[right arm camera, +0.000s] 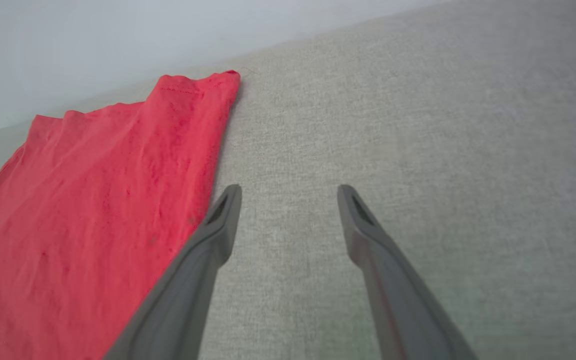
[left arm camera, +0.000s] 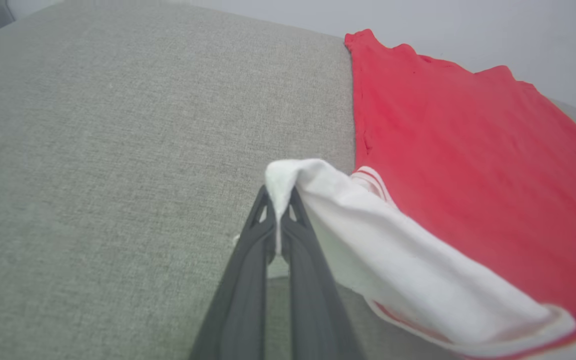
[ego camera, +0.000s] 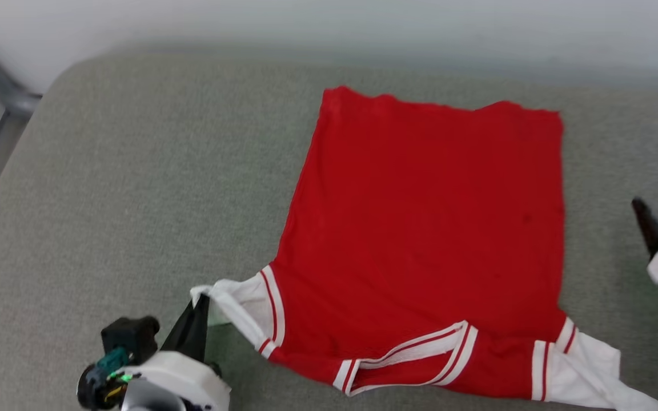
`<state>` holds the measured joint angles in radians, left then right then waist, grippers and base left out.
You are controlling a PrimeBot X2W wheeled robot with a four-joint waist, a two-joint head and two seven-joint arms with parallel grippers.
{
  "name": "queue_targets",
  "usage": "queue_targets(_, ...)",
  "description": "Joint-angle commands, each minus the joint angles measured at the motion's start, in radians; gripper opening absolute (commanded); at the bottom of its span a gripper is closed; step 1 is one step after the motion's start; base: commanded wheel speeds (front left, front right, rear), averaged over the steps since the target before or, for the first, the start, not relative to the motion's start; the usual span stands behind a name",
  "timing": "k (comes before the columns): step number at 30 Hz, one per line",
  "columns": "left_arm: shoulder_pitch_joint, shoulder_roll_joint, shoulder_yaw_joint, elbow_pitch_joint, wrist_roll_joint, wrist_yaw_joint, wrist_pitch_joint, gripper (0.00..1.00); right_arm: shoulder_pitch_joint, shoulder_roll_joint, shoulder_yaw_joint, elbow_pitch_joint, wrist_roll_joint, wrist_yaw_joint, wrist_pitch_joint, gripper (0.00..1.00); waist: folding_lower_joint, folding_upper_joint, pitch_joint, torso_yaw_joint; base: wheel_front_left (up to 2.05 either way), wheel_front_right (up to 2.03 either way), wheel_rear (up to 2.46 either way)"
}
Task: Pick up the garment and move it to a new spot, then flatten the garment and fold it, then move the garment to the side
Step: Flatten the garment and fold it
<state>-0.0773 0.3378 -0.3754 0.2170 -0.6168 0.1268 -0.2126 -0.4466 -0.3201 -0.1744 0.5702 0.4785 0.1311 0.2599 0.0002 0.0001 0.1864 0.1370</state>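
The garment lies spread on the grey surface, plain red side up, hem at the far end and striped neck trim at the near edge. Its white sleeves stick out at the near left and near right. My left gripper is shut on the tip of the left white sleeve, which drapes over its fingers and lifts a little off the surface. My right gripper hovers open beside the garment's right edge, above bare fabric, with nothing between its fingers.
A grey fabric-covered surface carries everything, with a pale wall behind it. A grey metal frame stands at the far left corner. Bare surface stretches left of the garment and to its right.
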Motion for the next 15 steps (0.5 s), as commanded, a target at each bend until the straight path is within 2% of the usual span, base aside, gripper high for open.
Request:
queue_targets(1, -0.027, -0.006, 0.000, -0.010, 0.007, -0.001, -0.007, 0.00, -0.050, -0.012, 0.011, 0.017, 0.007, -0.001, 0.025, 1.00, -0.0002, -0.0001, 0.081, 0.057, 0.00, 0.00, 0.00)
queue_targets(7, -0.097, -0.032, -0.016, -0.057, 0.037, -0.008, -0.028, 0.00, -0.278, -0.080, 0.052, 0.097, -0.005, -0.001, 0.218, 1.00, -0.0002, -0.0001, 0.193, 0.115, 0.00, 0.00, 0.00)
queue_targets(8, -0.123, -0.045, -0.020, -0.085, 0.051, -0.011, -0.035, 0.00, -0.371, -0.102, 0.068, 0.119, -0.021, -0.001, 0.295, 1.00, -0.0002, -0.0001, 0.247, 0.137, 0.00, 0.00, 0.00)
queue_targets(15, -0.167, -0.063, -0.031, -0.144, 0.078, -0.021, -0.045, 0.00, -0.533, -0.128, 0.086, 0.154, -0.066, -0.001, 0.390, 1.00, -0.0002, -0.0001, 0.350, 0.170, 0.00, 0.00, 0.00)
